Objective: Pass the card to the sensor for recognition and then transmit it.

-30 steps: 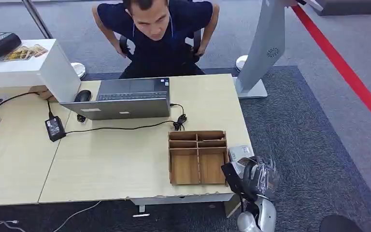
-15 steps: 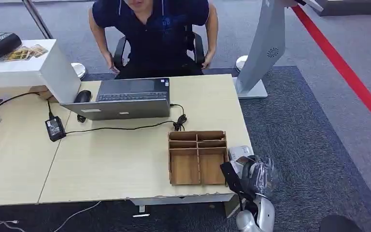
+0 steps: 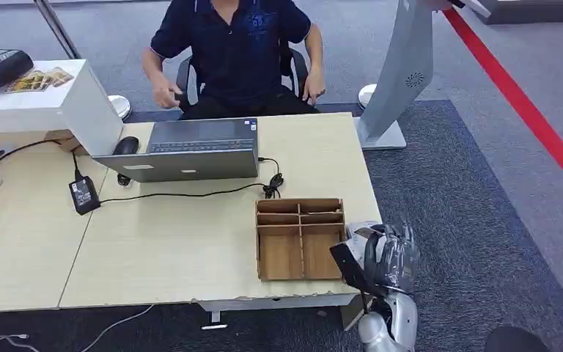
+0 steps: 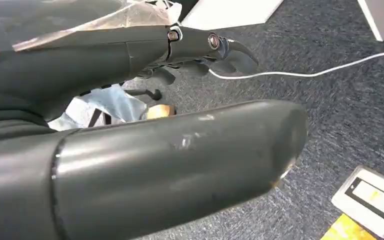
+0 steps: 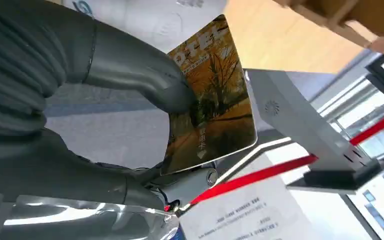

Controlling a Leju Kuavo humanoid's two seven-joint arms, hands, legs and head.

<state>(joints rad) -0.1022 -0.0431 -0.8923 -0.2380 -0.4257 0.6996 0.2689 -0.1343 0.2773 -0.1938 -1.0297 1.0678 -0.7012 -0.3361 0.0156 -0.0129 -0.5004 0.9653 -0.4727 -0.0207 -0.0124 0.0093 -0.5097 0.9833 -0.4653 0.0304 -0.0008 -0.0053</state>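
Card [image 5: 212, 95] pinched in right hand [image 3: 385, 258]; beside wooden organizer [image 3: 299, 238].

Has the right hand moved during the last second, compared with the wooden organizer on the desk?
Yes. The right hand, holding the card, has shifted slightly left toward the wooden organizer, which has stayed in place on the desk.

Office: desk [image 3: 190, 242], laptop [image 3: 190, 150], swivel chair [image 3: 293, 66].

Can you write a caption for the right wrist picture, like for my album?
The robot's right hand pinches an orange hotel card.
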